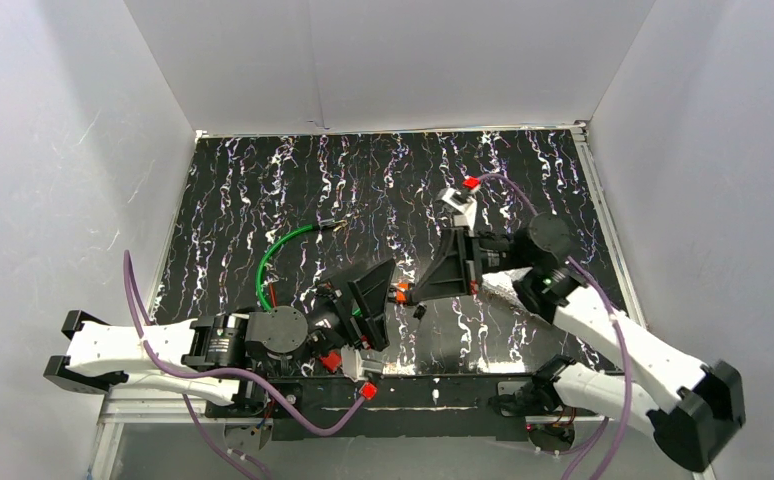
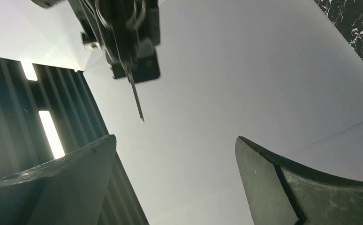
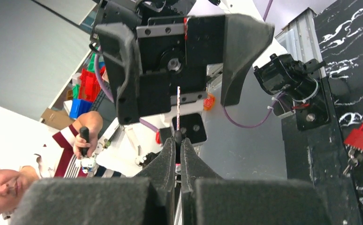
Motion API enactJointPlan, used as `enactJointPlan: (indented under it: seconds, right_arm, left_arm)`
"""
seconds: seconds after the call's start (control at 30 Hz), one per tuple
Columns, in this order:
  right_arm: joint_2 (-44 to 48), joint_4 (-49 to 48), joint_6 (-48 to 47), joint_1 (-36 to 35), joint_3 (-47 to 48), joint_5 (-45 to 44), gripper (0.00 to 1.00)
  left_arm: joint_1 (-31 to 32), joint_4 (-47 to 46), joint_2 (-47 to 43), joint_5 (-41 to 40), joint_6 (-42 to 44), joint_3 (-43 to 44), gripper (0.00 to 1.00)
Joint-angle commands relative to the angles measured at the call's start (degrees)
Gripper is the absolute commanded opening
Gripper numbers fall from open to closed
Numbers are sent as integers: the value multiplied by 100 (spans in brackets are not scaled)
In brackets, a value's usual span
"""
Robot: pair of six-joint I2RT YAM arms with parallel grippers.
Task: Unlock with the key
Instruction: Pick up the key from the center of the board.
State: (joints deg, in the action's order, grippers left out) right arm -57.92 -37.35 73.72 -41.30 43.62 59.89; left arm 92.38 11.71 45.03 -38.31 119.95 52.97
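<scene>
My right gripper (image 1: 411,292) (image 3: 178,140) is shut on a key, raised over the near middle of the table. The key's thin blade (image 3: 178,108) sticks out past the fingertips, pointing at my left gripper. In the left wrist view the same blade (image 2: 136,96) shows up and to the left, beyond the finger gap. My left gripper (image 1: 387,305) (image 2: 175,140) is wide open and empty, facing the right one a short way off. A red strap (image 3: 360,139) with a metal clip lies on the table by the black base rail; in the top view it (image 1: 331,360) is partly hidden by the left arm.
A green cable loop (image 1: 281,250) lies on the black marbled table (image 1: 523,170) left of centre. White walls enclose three sides. A black base rail (image 1: 433,395) runs along the near edge. A person with a handle shows beyond the table (image 3: 83,136).
</scene>
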Motion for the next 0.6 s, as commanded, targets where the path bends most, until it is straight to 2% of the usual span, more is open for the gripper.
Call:
enactJointPlan:
  seconds: [0.0, 0.07, 0.17, 0.3, 0.4, 0.5, 0.57]
  right_arm:
    - [808, 2028, -1179, 339, -153, 13, 1]
    - [1121, 2746, -1548, 520, -187, 22, 1]
    - [1510, 4021, -2229, 747, -113, -62, 1]
    - [1908, 5384, -2900, 981, 55, -318, 1]
    - [2228, 6020, -3179, 1048, 167, -612, 1]
    - [2494, 6315, -3222, 1070, 200, -847, 1]
    - [2721, 6571, -3221, 1073, 216, -1076, 1]
  left_arm:
    - [7, 9, -69, -287, -39, 131, 98]
    - [8, 405, -105, -453, -808, 242, 98]
    - [-21, 1457, -101, -532, -2658, 620, 98]
    - [-460, 1819, -212, -5, -4522, 368, 98]
    - [-858, 2916, -329, 1164, -6000, 243, 98]
    - [-1507, 3237, -190, 2585, -6953, 211, 98]
    - [-2324, 3195, 243, 3637, -7380, 163, 98]
